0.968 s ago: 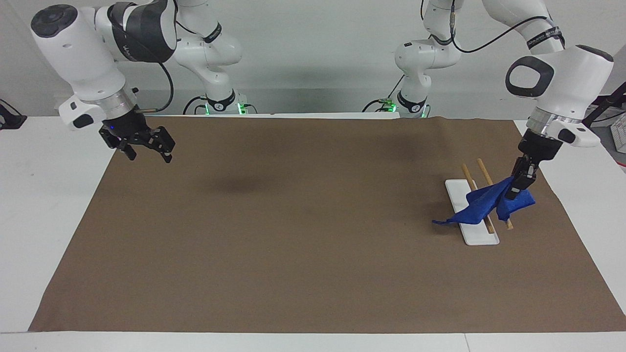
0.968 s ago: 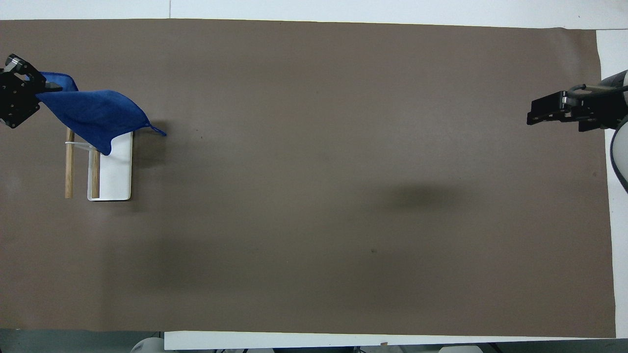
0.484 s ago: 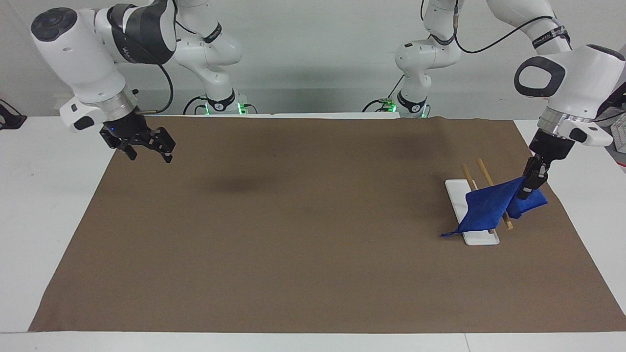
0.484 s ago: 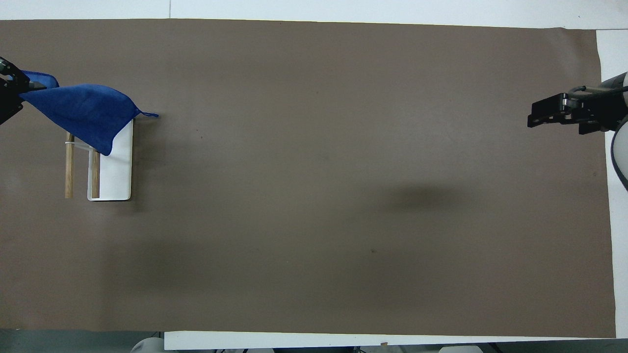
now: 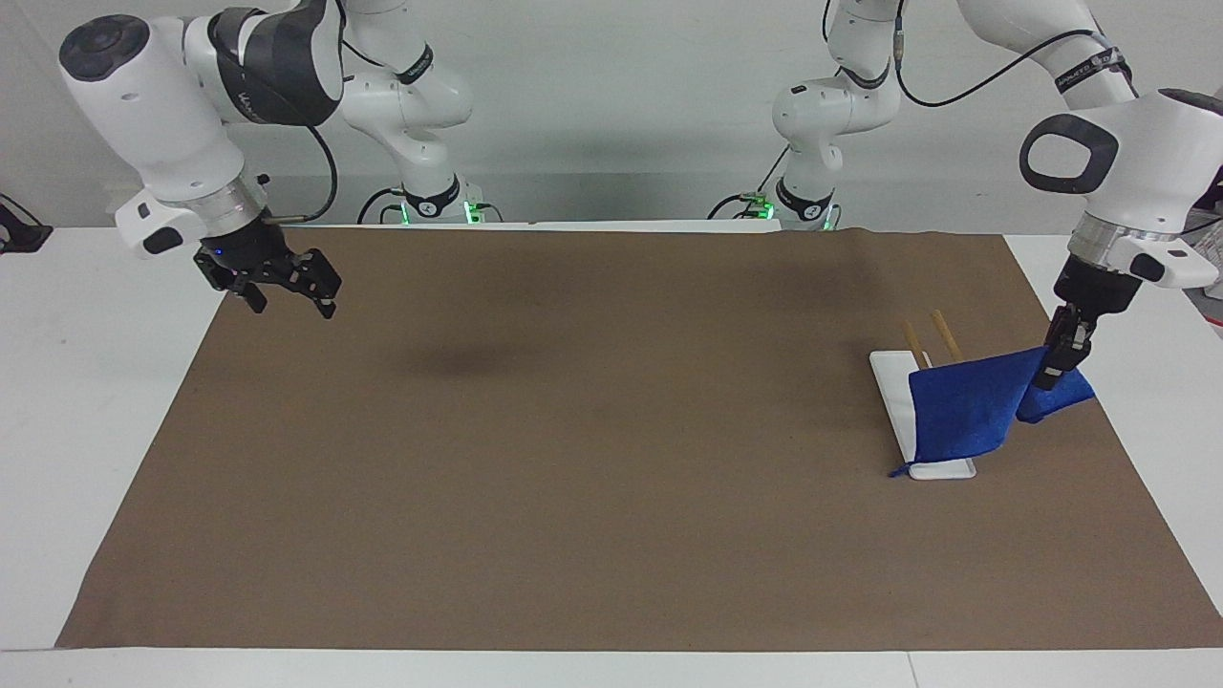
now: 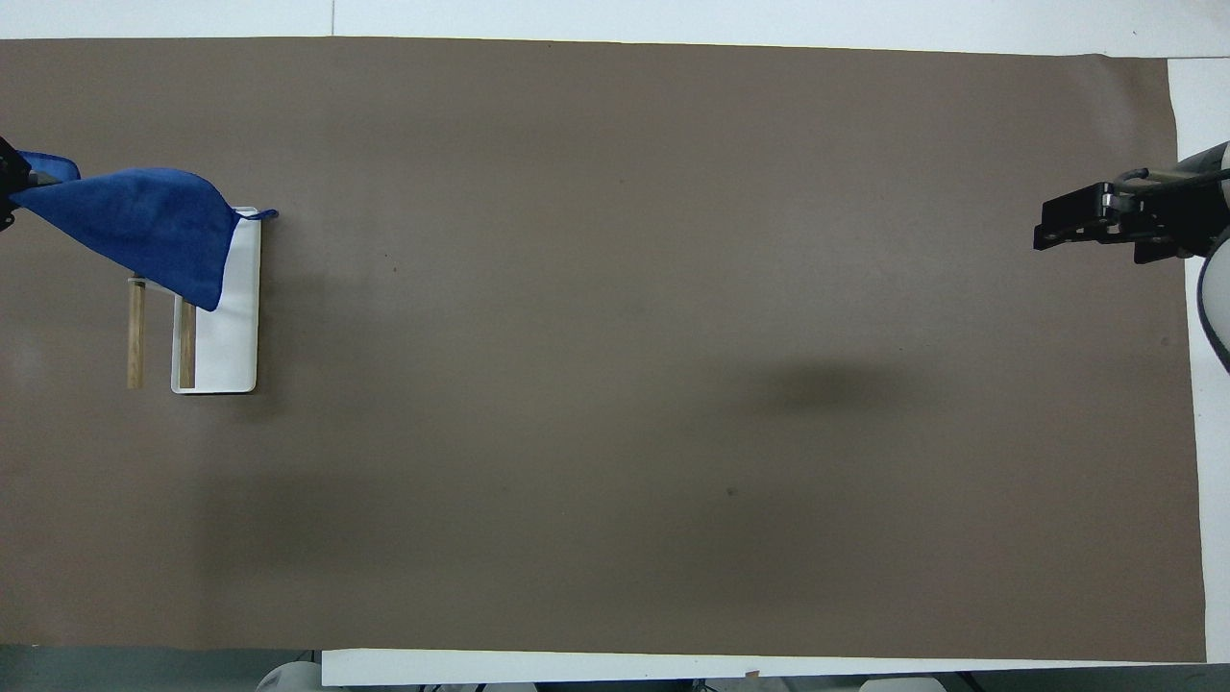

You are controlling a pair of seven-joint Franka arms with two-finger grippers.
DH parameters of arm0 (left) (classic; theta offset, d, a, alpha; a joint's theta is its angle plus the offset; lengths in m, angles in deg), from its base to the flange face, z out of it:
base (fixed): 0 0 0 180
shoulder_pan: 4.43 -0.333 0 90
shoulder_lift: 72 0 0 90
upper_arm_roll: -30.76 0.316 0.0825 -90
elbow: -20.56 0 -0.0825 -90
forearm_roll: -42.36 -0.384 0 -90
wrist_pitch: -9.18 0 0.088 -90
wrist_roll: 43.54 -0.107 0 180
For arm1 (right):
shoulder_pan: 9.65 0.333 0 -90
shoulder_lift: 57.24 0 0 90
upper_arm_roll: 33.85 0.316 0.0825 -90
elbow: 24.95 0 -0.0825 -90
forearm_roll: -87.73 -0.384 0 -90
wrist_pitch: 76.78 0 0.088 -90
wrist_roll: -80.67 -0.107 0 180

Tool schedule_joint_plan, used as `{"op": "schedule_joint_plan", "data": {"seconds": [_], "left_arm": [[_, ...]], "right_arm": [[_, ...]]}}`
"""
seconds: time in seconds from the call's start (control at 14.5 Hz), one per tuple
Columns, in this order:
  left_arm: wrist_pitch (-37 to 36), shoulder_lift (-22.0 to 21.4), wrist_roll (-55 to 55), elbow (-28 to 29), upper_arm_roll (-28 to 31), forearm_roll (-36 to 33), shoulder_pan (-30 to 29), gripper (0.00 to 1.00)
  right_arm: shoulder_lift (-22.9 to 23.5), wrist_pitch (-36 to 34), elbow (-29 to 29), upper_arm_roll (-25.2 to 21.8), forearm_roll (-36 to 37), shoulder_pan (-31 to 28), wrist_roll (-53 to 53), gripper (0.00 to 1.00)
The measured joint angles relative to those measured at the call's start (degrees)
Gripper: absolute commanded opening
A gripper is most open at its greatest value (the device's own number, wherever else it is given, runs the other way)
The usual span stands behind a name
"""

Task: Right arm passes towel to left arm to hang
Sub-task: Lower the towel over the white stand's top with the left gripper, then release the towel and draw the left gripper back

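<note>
My left gripper (image 5: 1049, 375) is shut on a corner of the blue towel (image 5: 963, 411) and holds it up over the brown mat's edge at the left arm's end of the table. The towel drapes over the farther ends of the rack's two wooden bars (image 5: 941, 330) and hangs down to the rack's white base (image 5: 887, 368). In the overhead view the towel (image 6: 144, 226) covers the farther part of the rack (image 6: 235, 336), and only a sliver of my left gripper (image 6: 6, 183) shows at the picture's edge. My right gripper (image 5: 287, 291) is open and empty, waiting in the air over the mat's edge at the right arm's end; it also shows in the overhead view (image 6: 1043, 231).
A brown mat (image 5: 573, 459) covers most of the white table (image 5: 76, 401). Both arms' bases stand at the table's robot end.
My left gripper has moved outward toward the left arm's end of the table, pulling the towel across the rack's bars. The towel's trailing tip has slid back to the white base. The right arm has barely moved.
</note>
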State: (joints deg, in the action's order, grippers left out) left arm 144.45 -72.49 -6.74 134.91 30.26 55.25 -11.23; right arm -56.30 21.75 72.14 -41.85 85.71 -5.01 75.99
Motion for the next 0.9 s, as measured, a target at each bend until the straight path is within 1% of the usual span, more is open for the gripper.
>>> {"op": "schedule_joint_plan", "data": {"seconds": [0.41,0.62,0.76,0.83,0.9], "left_arm": [[0.0,-0.5,1.3,4.1,0.0,0.0,-0.1,0.06],[0.0,-0.5,-0.1,5.4,0.0,-0.2,-1.3,0.08],[0.0,-0.7,-1.6,6.3,0.1,-0.2,-2.2,0.12],[-0.1,-0.8,-1.9,6.5,0.1,-0.2,-2.4,0.33],[-0.4,-0.9,-1.9,6.6,0.1,-0.2,-2.4,0.86]], "right_arm": [[0.0,0.0,0.0,0.0,0.0,0.0,0.0,0.99],[0.0,0.0,0.0,0.0,0.0,0.0,0.0,0.99],[0.0,0.0,0.0,0.0,0.0,0.0,0.0,0.99],[0.0,0.0,0.0,0.0,0.0,0.0,0.0,0.99],[0.0,0.0,0.0,0.0,0.0,0.0,0.0,0.99]]}}
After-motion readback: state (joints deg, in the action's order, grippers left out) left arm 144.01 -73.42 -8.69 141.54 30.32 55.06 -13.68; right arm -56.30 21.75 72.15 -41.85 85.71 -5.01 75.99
